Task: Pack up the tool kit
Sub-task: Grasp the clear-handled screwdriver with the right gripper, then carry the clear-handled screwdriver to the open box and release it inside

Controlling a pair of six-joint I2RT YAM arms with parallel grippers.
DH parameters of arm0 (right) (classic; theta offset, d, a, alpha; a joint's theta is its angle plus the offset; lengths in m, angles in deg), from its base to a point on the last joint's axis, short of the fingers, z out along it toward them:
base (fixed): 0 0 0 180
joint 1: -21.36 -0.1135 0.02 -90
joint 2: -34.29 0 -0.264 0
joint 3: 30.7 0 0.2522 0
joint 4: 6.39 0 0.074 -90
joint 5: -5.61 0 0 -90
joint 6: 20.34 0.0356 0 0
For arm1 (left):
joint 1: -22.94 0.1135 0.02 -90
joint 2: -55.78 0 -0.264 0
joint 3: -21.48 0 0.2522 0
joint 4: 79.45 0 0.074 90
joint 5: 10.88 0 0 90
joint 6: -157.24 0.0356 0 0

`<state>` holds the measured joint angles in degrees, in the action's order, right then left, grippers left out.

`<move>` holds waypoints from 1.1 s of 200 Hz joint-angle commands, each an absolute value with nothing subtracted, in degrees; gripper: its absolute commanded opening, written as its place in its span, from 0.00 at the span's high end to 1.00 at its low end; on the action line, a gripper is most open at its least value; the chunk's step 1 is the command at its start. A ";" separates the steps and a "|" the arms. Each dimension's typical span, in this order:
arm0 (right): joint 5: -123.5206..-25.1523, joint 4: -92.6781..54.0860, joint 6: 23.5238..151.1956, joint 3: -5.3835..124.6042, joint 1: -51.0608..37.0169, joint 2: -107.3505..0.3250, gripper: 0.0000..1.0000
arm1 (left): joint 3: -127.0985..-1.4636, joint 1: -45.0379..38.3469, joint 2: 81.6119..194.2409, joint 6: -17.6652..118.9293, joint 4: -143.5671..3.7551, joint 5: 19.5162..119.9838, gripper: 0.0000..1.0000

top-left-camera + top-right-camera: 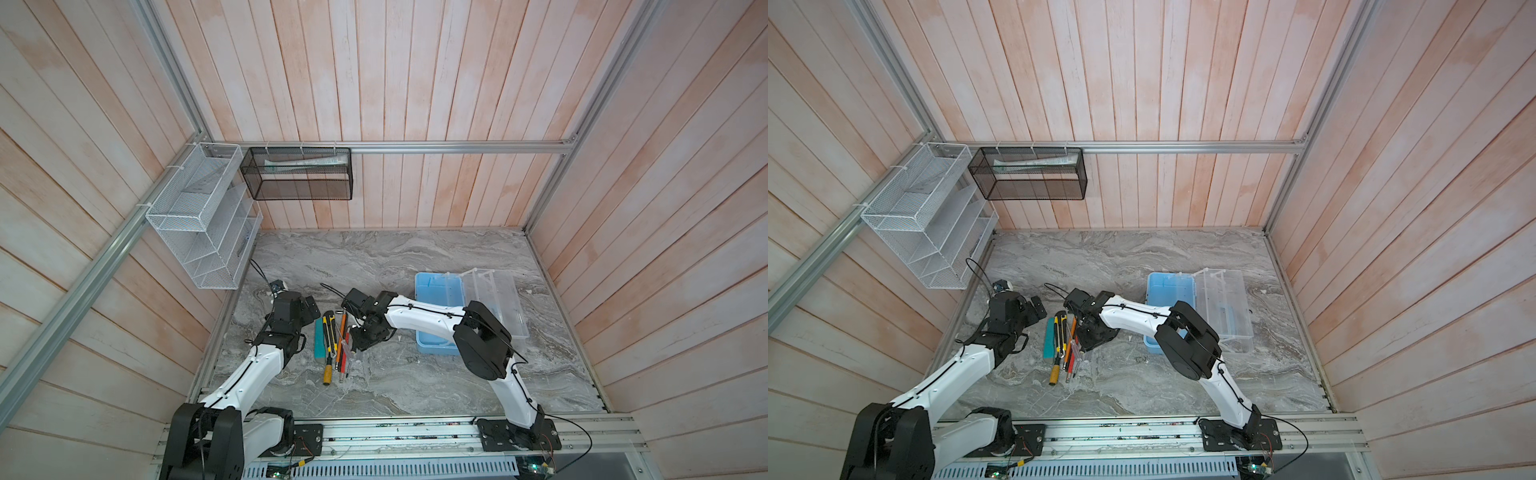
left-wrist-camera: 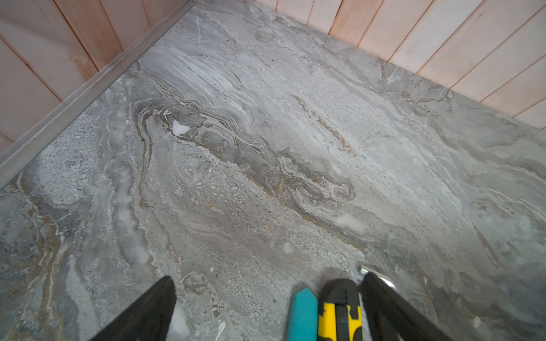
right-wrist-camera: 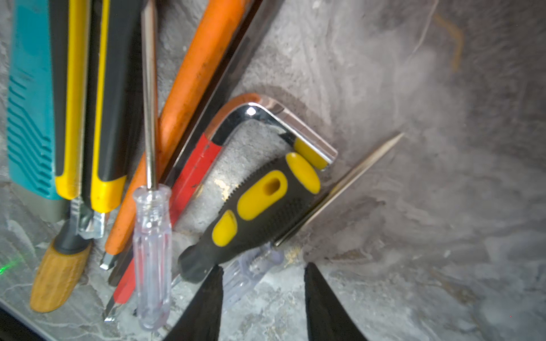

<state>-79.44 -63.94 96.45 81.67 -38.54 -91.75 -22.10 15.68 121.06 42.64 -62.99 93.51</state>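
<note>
Grey marble tabletop point(image 1: 374, 257) bears the open tool kit point(image 1: 436, 291) and clustered hand tools point(image 1: 328, 332), perhaps overlapping.

Soft even light, bowed edges, right wrist view blurred, perhaps motion

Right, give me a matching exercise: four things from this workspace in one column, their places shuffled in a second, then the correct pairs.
Things:
1. pale-blue plastic tool case with clear lid
2. black mesh basket
3. white wire mesh rack
4. clear-handled screwdriver

Places:
A. hung on the left wall
B. lying in the row of tools on the marble table
C. open, on the table's right side
D. hung on the back wall

Pairs: 1-C, 2-D, 3-A, 4-B
</note>
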 commanded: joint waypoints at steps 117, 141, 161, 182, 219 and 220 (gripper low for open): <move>-83.90 -64.63 99.45 78.59 -38.67 -91.41 0.87 | -20.98 16.40 119.74 43.77 -63.58 91.79 0.00; -85.36 -64.75 98.93 77.80 -37.23 -89.59 1.00 | -20.49 16.42 119.02 44.05 -64.18 91.14 0.00; -86.60 -63.91 98.20 76.82 -35.92 -86.59 1.00 | -20.41 16.37 118.98 44.07 -64.23 91.01 0.00; -88.28 -65.08 96.24 76.80 -33.56 -82.59 1.00 | -20.49 16.39 119.02 44.12 -64.19 91.04 0.00; -90.65 -66.44 92.83 72.91 -24.35 -70.31 1.00 | -20.58 16.42 119.27 44.19 -64.28 90.82 0.00; -90.73 -66.41 92.80 72.81 -24.04 -69.91 1.00 | -20.58 16.39 119.34 44.20 -64.28 90.82 0.00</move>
